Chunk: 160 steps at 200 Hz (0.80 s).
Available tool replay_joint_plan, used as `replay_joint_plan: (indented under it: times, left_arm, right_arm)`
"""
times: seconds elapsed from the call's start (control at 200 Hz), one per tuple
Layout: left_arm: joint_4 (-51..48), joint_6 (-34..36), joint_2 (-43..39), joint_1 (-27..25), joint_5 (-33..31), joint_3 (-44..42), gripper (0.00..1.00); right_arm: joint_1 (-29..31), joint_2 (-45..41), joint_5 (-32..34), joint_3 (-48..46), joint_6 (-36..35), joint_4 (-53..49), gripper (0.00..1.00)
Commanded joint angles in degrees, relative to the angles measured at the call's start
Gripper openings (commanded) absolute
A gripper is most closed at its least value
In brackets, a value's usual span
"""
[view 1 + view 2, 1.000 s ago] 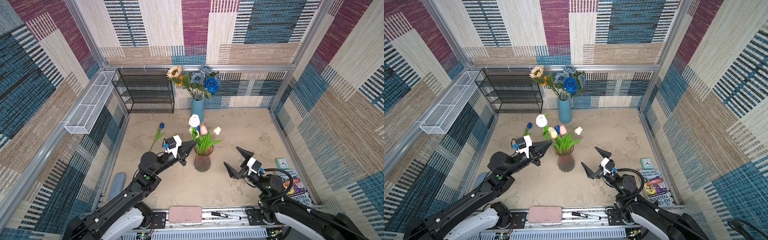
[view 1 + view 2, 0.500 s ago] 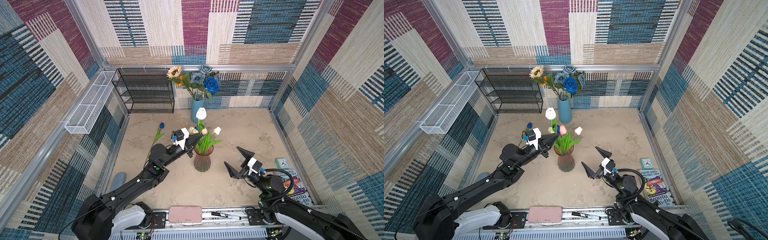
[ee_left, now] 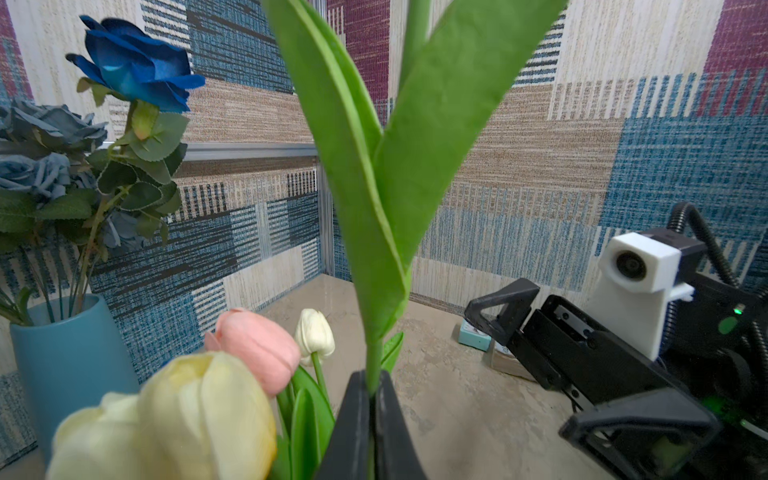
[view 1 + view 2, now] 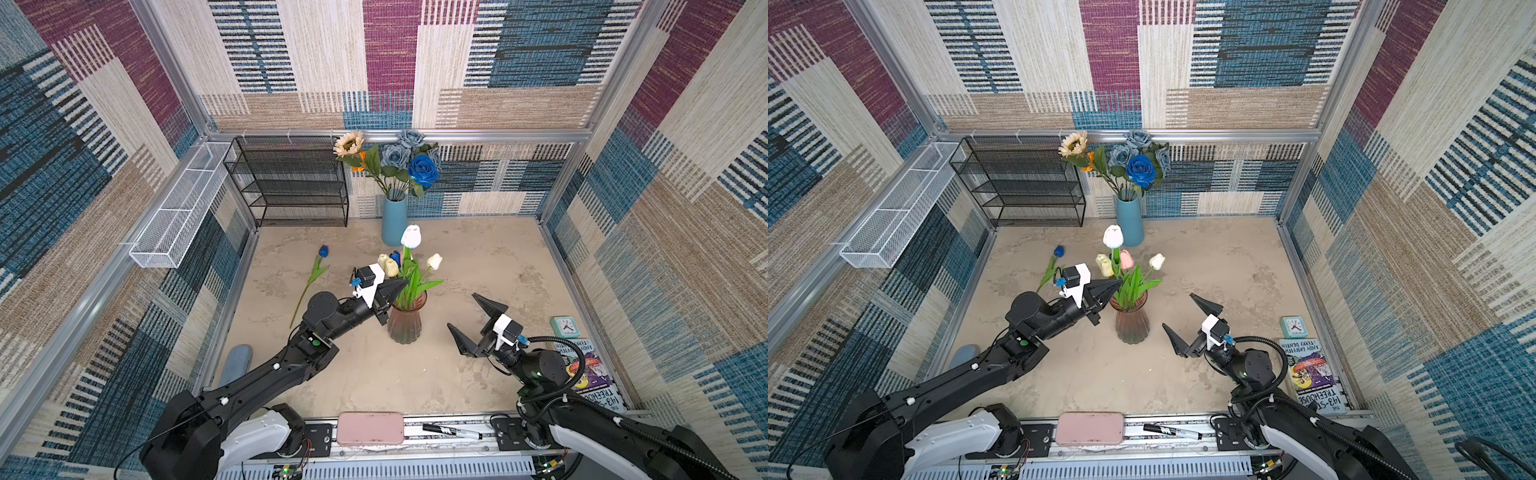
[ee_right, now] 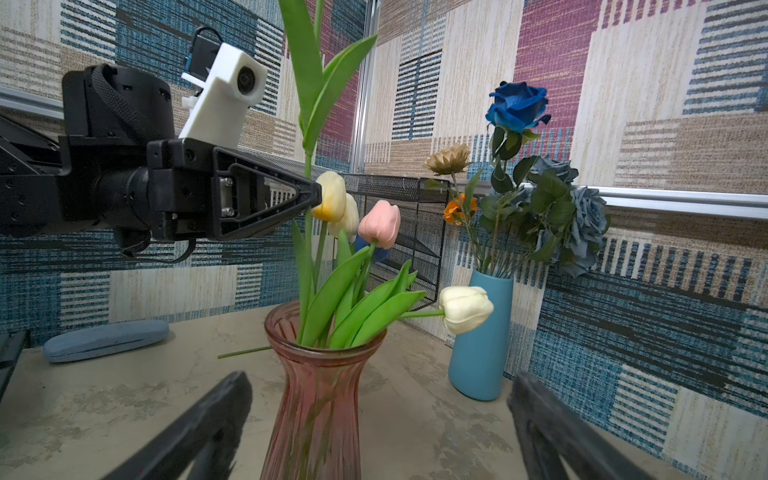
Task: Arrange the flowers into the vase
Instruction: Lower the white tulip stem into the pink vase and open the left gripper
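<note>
Pink glass vase mid-surface, holding tulips, where we see the left gripper pinched tight on the stem of the white tulip, stem foot inside the vase, right gripper spread wide just beside it, empty, and a blue tulip lying flat on the surface.

The arms are matte black, with white base shells, white camera housings and ribbed cable.

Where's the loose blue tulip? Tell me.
In both top views the blue tulip lies flat on the table, left of the pink vase.
</note>
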Motion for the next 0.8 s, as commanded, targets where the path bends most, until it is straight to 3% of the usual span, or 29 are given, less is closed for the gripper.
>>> replay_joint_plan:
  times: [0.0,0.656,0.796]
  left_arm:
    - [-0.28,-0.02,0.30,-0.19,-1.63,-0.67,0.00]
    - [-5.84,2.52,3.23,-2.39,-2.89,0.89,0.04]
    - [-4.74,2.63,3.29,-2.65,-3.79,0.25,0.22]
  right_arm:
    - [0.10,0.01,-0.19,0.04,0.17,1.15,1.00]
    - [0.10,0.54,-0.34,0.21,0.07,1.02,1.00]
    - [0.10,0.53,-0.28,0.27,0.07,0.97,1.00]
